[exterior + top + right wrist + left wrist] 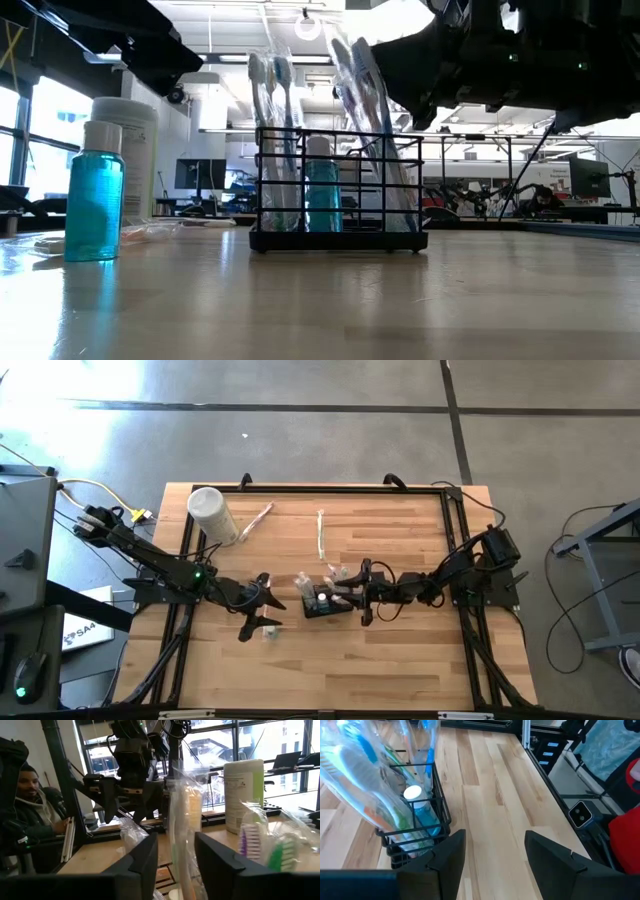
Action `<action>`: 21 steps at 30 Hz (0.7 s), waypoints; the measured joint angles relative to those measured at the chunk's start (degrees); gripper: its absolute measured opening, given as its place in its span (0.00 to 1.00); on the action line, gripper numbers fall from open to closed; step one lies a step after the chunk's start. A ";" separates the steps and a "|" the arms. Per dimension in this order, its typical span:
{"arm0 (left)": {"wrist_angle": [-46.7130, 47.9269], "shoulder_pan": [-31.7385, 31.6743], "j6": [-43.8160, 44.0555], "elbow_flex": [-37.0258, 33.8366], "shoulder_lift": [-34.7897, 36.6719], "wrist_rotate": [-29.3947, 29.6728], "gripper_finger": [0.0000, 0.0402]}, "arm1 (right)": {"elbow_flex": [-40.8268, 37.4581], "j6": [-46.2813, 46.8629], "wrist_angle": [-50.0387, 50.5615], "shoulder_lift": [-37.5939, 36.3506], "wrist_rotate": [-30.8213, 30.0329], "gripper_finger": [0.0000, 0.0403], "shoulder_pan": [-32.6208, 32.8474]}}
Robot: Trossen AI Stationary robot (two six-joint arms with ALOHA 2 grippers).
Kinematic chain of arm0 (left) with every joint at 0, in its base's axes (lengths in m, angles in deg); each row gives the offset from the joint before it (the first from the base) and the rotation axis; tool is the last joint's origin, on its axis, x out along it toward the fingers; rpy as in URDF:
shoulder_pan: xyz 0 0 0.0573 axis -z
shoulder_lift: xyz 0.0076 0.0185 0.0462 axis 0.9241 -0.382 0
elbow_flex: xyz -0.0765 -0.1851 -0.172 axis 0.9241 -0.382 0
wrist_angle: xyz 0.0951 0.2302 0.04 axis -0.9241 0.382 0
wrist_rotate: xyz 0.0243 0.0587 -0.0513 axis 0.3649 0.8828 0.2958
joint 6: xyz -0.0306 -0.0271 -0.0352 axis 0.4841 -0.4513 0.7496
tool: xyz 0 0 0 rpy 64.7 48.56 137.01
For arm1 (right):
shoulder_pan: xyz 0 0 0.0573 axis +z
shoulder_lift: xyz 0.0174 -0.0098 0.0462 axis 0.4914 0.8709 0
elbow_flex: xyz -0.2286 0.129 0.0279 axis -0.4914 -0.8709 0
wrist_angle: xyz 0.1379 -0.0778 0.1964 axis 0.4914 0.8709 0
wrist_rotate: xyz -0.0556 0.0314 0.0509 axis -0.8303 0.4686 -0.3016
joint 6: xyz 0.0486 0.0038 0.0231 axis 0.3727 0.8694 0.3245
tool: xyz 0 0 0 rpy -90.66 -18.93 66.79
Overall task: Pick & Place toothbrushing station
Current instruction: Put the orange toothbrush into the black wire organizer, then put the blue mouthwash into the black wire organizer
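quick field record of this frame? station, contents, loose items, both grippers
station: black wire holder, upright, mid-table
contents: wrapped toothbrushes standing in it; small blue bottle in the middle compartment
loose items: second blue bottle standing apart from the holder; white canister at the far left of the table; two wrapped items lying flat beyond the holder
right gripper: at the holder, fingers open either side of a wrapped toothbrush
left gripper: open, empty, left of the holder
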 joint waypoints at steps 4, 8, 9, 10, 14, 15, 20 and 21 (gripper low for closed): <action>0.04 0.00 0.00 0.00 0.00 0.00 0.50 | 0.00 -2.93 0.16 -0.67 0.06 0.38 0.04; 0.07 0.00 0.02 0.00 0.00 0.00 0.50 | 0.00 -7.19 0.53 -2.90 0.13 0.42 0.74; 0.06 0.00 0.02 0.00 0.00 0.00 0.50 | 0.00 -7.96 0.59 -3.70 0.15 0.43 0.98; 0.06 0.00 0.09 0.00 0.00 0.00 0.50 | 0.00 -8.78 0.59 -4.42 0.15 0.44 1.17; 0.07 0.00 0.90 0.00 0.02 0.02 0.50 | -0.02 -10.56 3.42 -8.01 -0.54 0.43 2.05; 0.09 0.00 0.90 0.00 0.02 0.02 0.50 | 0.00 -10.46 4.44 -8.78 -1.21 0.43 2.08; 0.54 0.00 2.33 0.00 0.12 0.17 0.50 | -0.02 -10.50 9.68 -12.33 -3.01 0.43 3.11; 1.31 0.00 3.81 0.00 0.39 0.23 0.50 | 0.00 -10.50 9.67 -12.74 -2.91 0.43 3.48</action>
